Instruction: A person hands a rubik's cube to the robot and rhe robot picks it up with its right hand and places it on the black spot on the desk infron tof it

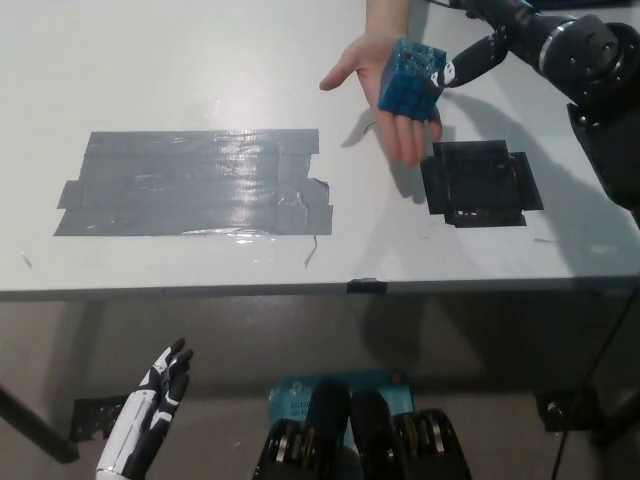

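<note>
Cube point(411, 78) first: one blue rubik's cube sits on a person's open palm point(392, 92), held flat above the white desk point(180, 60), near the top middle of the head view. The palm faces up with the fingers pointing toward the robot and the thumb spread out to picture left. The cube is tilted, one corner raised toward the far edge of the desk.

The robot's black right arm comes in from the upper right corner, bent across the far side of the desk, and its right hand point(478, 58) reaches toward the cube from the right. One light-tipped finger point(450, 72) lies just beside the cube's right face, close enough that contact cannot be judged. The rest of the hand is dark and partly cut off by the top edge, so whether its fingers are spread or closed cannot be told; it has no visible hold on the cube.

One black spot point(481, 184), a square patch of dark tape, lies on the desk just below and to the right of the person's fingertips, with nothing on it. One larger patch of grey tape point(195, 184) lies well to the left of it.

The white left hand point(155, 402) rests low at the picture's lower left, below the desk edge, fingers apart and holding nothing.
</note>
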You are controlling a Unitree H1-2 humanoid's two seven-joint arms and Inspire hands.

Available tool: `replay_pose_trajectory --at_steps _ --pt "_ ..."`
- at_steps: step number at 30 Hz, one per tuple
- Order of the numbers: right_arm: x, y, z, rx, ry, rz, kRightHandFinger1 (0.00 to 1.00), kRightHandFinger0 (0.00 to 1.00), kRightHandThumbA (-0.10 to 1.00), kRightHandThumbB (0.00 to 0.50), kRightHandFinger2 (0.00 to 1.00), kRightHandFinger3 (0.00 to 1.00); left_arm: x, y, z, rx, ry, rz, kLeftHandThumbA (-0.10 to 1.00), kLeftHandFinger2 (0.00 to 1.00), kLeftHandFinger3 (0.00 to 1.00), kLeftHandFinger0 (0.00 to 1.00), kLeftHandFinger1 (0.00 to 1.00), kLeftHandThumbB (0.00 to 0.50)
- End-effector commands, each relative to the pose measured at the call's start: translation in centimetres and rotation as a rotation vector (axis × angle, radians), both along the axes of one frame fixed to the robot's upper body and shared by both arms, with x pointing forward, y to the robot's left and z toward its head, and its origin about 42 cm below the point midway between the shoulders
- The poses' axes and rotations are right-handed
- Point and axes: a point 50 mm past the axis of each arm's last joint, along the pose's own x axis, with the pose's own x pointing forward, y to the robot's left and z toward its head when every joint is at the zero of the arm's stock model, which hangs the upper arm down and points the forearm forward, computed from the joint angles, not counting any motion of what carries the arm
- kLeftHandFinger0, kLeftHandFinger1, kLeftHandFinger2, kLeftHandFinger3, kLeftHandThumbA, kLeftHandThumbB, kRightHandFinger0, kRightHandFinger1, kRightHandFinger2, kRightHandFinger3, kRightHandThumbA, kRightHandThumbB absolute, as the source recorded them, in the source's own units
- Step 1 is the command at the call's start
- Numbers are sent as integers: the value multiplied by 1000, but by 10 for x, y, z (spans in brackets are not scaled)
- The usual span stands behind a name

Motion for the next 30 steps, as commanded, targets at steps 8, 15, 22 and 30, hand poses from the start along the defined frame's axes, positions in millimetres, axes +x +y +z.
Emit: replay_pose_trajectory --at_steps 8,15,22,30 --pt "8 27 42 1 -18 71 1000 1000 838 498 1000 1000 9 -1 18 18 -38 -19 813 1000 1000 1000 1000 215" --pt "4 28 38 27 21 112 1000 1000 831 476 1000 1000 8 -2 18 28 -28 -40 736 1000 1000 1000 1000 187" --pt "4 38 41 -24 6 137 1000 1000 821 462 1000 1000 10 -2 20 28 -41 -39 718 1000 1000 1000 1000 173" --pt "8 42 43 -137 -44 94 964 1000 -76 274 872 657 12 -3 24 25 -43 -35 781 1000 1000 1000 1000 196"
